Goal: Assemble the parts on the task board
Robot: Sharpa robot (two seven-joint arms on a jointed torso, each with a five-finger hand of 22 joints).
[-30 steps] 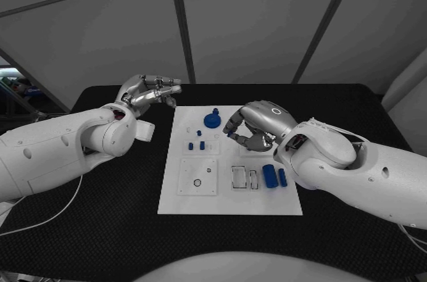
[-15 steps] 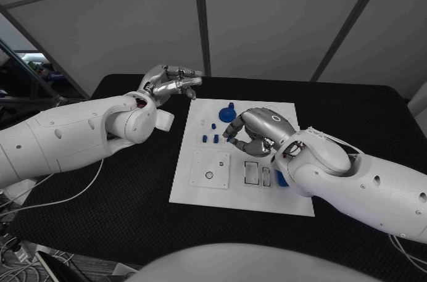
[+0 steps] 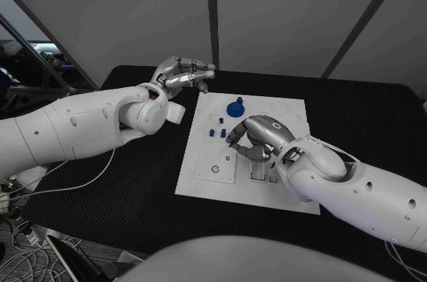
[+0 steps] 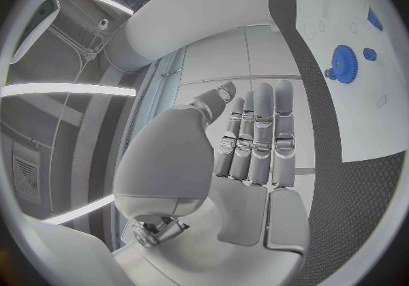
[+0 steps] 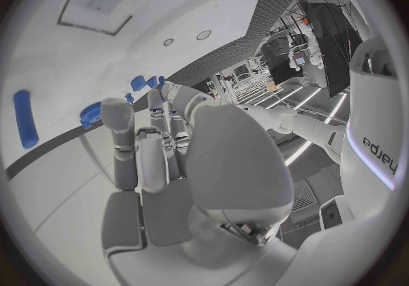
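Observation:
The white task board (image 3: pixel 200 186) lies in the middle of the black table. A blue gear (image 3: pixel 235 108) stands at its far end, with small blue pegs (image 3: pixel 216 132) just nearer than it. My right hand (image 3: pixel 258 139) hangs over the board's middle, beside the pegs, its fingers curled down to the board. A speck of blue shows at its fingertips; whether it is held is hidden. My left hand (image 3: pixel 184 73) is raised above the table past the board's far left corner and holds nothing. The gear (image 4: pixel 343 71) and the board (image 4: pixel 375 116) lie beyond the left hand's fingers (image 4: pixel 260 136).
A white square block with a ring (image 3: pixel 216 165) and open slots (image 3: pixel 258 172) sit in the board's near half, partly under my right forearm. A long blue cylinder (image 5: pixel 26 119) lies on the board (image 5: pixel 51 48). Black table (image 3: pixel 124 189) surrounds the board.
The head camera has shifted, so the whole picture has moved. Relative to the board, my left hand keeps much the same place, but my right hand has moved nearer and to the left.

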